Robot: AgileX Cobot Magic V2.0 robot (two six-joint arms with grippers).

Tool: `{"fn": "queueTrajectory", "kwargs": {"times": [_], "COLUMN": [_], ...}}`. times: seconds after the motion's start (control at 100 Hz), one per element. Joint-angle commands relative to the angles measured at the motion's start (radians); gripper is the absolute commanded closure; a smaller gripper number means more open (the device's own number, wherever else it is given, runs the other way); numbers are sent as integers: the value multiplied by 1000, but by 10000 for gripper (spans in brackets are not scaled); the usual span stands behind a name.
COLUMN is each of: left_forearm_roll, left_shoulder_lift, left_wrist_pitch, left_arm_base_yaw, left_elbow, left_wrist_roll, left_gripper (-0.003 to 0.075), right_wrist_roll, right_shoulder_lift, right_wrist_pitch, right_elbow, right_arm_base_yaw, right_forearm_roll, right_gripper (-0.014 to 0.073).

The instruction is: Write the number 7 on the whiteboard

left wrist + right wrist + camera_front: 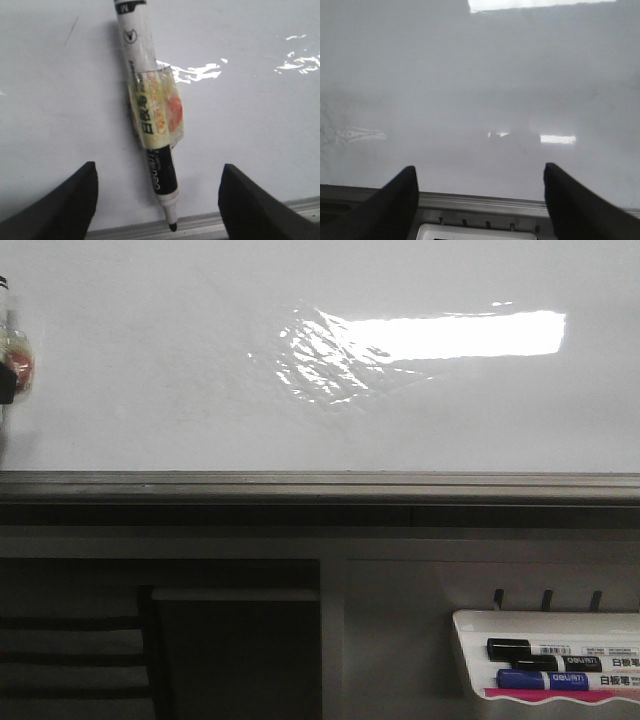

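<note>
The whiteboard [150, 390] fills the front view, glossy white with a bright glare [460, 335] and a dark grey frame [320, 485] along its lower edge. No number 7 shows on it. A black marker [150, 100] wrapped in a yellow-orange label lies against the board [250, 125] in the left wrist view, its uncapped tip [172, 226] pointing down toward the frame. It also shows at the board's left edge in the front view [12, 355]. My left gripper [158, 166] is open, its fingers on either side of the marker and apart from it. My right gripper [478, 169] is open and empty, facing the bare board [480, 100].
A small white marker tray [470, 625] hangs below the frame at the lower right, holding two black markers, a blue marker [560, 680] and something pink. Its top edge shows in the right wrist view [475, 232]. A dark shelf opening [70, 640] lies at the lower left.
</note>
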Motion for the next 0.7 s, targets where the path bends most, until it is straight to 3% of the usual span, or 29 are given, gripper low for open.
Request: {"fn": "queueTrajectory", "kwargs": {"times": [0.0,0.21,0.52,0.69], "left_forearm_roll": [-1,-7,-9,-9], "left_shoulder_lift": [14,77,100,100], "left_wrist_pitch": [-127,-165,-168,-168], "left_arm_base_yaw": [-8,-8,-8,-8], "left_elbow": [-34,-34,-46,-46], "left_wrist_roll": [-7,-7,-7,-7], "left_gripper": [249,261,508,608], "right_wrist_roll": [0,0,0,0], "right_shoulder_lift": [16,16,16,16], "right_wrist_pitch": [-71,-71,-55,-55], "right_elbow": [-36,-36,-32,-32], "right_arm_base_yaw": [-7,-7,-7,-7], "right_forearm_roll": [7,7,7,7], "right_gripper": [119,119,119,119]}}
